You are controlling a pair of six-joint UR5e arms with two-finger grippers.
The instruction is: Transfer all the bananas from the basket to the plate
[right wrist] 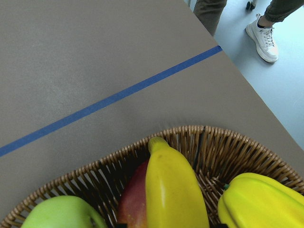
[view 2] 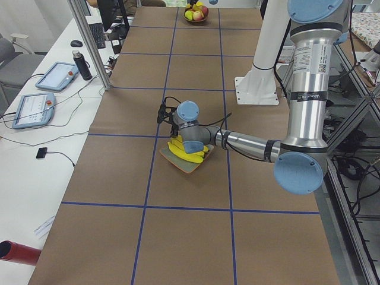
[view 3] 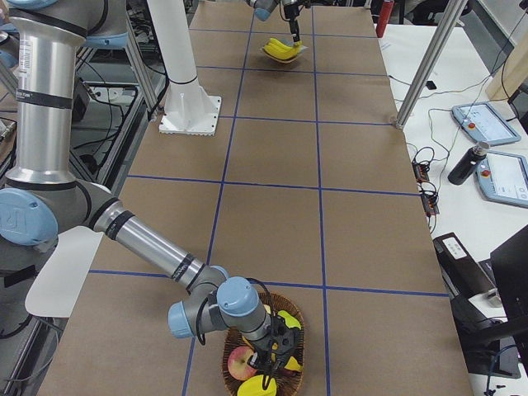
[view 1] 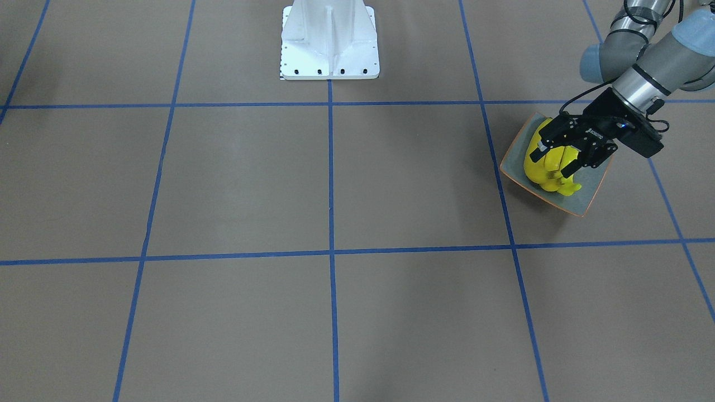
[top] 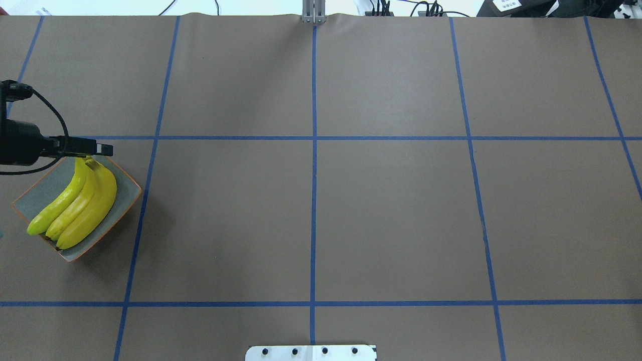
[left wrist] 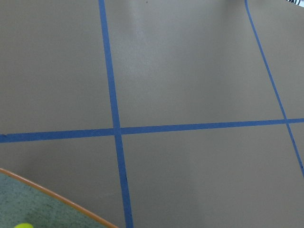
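Three yellow bananas [top: 83, 200] lie side by side on the grey-blue plate [top: 125, 194] at the table's left end; they also show in the front view [view 1: 550, 167] on the plate [view 1: 515, 162]. My left gripper [view 1: 558, 159] hangs just over their stem ends with its jaws spread wide, holding nothing. My right gripper [view 3: 276, 351] reaches down into the wicker basket [view 3: 247, 342]; it is partly open, but I cannot tell if it is moving. The right wrist view looks straight at one more banana [right wrist: 173, 190] lying in the basket [right wrist: 190, 135].
The basket also holds a green apple [right wrist: 61, 213], a red fruit [right wrist: 135, 199] and a ridged yellow fruit [right wrist: 261, 202]. It sits near the table's end edge, with a person's shoe [right wrist: 263, 35] beyond. The white robot base [view 1: 329, 39] stands mid-table.
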